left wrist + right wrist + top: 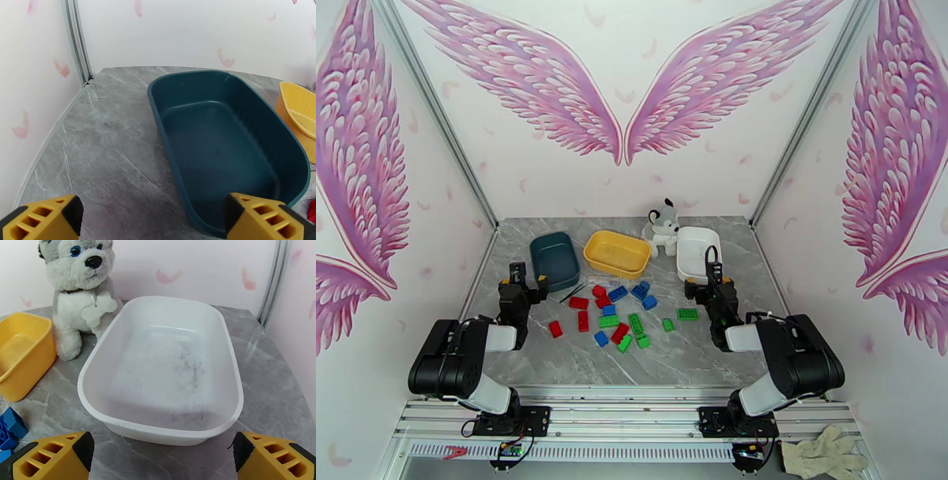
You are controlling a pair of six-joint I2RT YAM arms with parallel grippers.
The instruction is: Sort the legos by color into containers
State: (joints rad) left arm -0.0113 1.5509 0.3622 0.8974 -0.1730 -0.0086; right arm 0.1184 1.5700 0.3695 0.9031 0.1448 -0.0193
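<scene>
The legos (616, 314), small red, blue and green bricks, lie scattered on the grey marble table between the two arms. Behind them stand three empty containers: a dark teal tub (555, 260), a yellow tub (616, 254) and a white tub (697, 253). My left gripper (525, 278) hovers open just in front of the teal tub (217, 150), its yellow fingertips (43, 219) spread wide with nothing between them. My right gripper (709, 278) stands open in front of the white tub (170, 370). A blue lego (10, 429) sits at its left, and a red lego (313, 209) peeks in at the left wrist view's right edge.
A grey-white plush husky (662, 225) sits between the yellow and white tubs, close against the white one (79, 291). A small clear flat item (604, 280) lies in front of the yellow tub. Walls close the table on three sides. A white glove (821, 458) lies off the table, near right.
</scene>
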